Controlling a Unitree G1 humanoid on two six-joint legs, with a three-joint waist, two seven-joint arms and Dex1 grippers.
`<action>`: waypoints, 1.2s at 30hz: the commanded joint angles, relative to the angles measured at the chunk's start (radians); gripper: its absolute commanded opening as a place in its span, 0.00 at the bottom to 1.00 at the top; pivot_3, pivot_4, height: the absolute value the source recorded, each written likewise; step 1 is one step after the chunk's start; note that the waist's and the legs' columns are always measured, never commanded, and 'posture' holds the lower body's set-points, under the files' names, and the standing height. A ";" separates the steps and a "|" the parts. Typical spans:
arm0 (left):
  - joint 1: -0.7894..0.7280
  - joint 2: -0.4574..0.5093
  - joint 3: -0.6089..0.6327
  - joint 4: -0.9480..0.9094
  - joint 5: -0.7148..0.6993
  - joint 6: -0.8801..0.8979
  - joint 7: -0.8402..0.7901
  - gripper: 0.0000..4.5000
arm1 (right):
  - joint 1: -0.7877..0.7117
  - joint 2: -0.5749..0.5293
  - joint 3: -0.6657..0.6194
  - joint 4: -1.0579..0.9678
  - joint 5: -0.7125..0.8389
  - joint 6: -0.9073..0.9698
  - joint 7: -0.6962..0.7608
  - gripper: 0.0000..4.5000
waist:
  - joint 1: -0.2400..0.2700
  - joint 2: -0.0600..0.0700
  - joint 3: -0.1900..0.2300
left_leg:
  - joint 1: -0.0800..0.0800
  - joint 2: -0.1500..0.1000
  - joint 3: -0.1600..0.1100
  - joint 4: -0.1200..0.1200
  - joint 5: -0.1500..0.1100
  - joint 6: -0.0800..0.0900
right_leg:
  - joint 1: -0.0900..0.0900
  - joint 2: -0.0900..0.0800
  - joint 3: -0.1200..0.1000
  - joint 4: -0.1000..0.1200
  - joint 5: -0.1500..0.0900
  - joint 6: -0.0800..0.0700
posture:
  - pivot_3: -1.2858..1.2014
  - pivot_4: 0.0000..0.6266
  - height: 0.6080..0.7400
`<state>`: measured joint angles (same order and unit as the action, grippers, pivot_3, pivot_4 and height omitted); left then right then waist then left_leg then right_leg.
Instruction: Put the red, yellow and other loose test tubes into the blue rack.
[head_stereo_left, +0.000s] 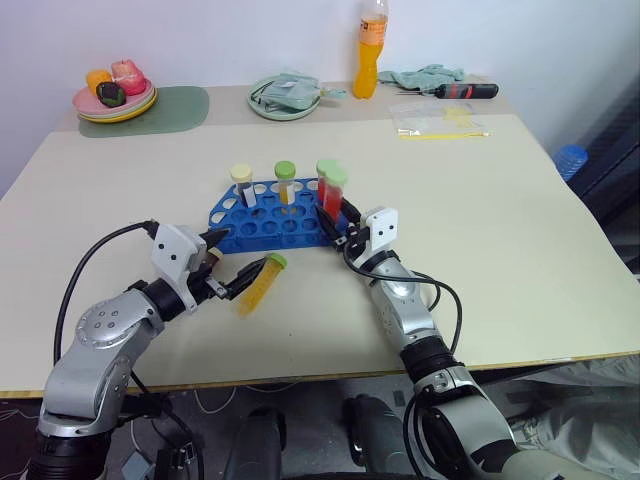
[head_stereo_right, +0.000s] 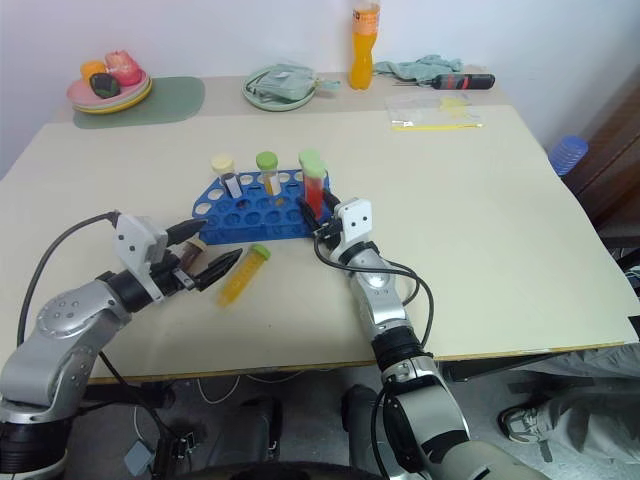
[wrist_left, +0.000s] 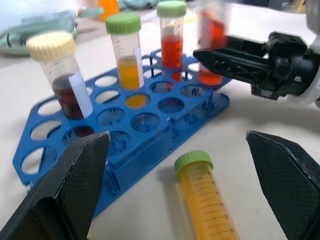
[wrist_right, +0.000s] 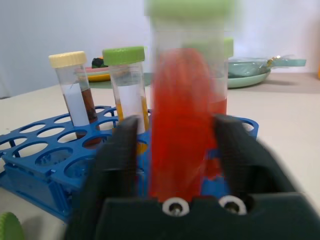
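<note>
Right wrist view: red tube (wrist_right: 182, 120) upright between spread right jaws, apart.

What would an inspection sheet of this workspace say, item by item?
Surface: pale table, no spills seen.
Job's things: blue rack holds a dark tube, a yellow tube and a red tube upright; a second red tube stands at the rack's end; a loose yellow tube lies before the rack.
Clutter: plates with food, green mat, plate with cloth, orange bottle, cloth, red-handled tool, clear bag.
Grippers: left gripper open, fingers either side of the loose yellow tube; right gripper open about the second red tube.
Cables: left arm's cable, right arm's cable, both black.
Surroundings: white wall; blue object beyond the table.
</note>
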<state>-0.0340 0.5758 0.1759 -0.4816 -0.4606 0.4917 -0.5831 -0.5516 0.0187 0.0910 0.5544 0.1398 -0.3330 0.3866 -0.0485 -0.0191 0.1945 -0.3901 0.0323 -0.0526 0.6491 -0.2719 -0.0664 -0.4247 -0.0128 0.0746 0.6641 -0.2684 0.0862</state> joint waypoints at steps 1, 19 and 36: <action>-0.008 0.019 0.032 -0.066 -0.026 0.043 0.022 1.00 | -0.006 -0.008 0.004 -0.087 -0.015 -0.004 0.007 0.93 | 0.001 0.000 0.000 | 0.000 0.000 0.000 0.000 0.000 0.000 | 0.000 0.000 0.000 0.000 0.000 0.000 | 0.52 0.24 1.00; -0.556 0.208 -0.248 -0.102 -0.382 1.123 0.316 1.00 | 0.190 -0.593 -0.011 -0.734 0.198 0.472 0.531 0.93 | 0.000 0.000 0.001 | -0.001 -0.001 -0.006 0.004 0.000 0.000 | 0.004 0.001 -0.004 0.000 0.000 0.001 | 0.52 0.24 1.00; -0.628 0.106 -0.320 0.200 -0.941 1.123 1.086 1.00 | 0.194 -0.634 0.010 -0.885 0.241 0.603 0.606 0.93 | 0.010 -0.001 0.001 | -0.001 -0.002 -0.005 0.004 0.000 0.000 | 0.003 -0.001 -0.002 0.000 -0.001 0.000 | 0.52 0.24 1.00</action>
<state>-0.6576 0.6904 -0.1646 -0.2953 -1.3593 1.6060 0.4414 -0.3531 -0.6104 0.1053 -0.2816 0.3732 0.2765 0.9924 -0.0385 -0.0198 0.1952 -0.3908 0.0304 -0.0572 0.6534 -0.2715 -0.0670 -0.4221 -0.0138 0.0728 0.6645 -0.2690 0.0863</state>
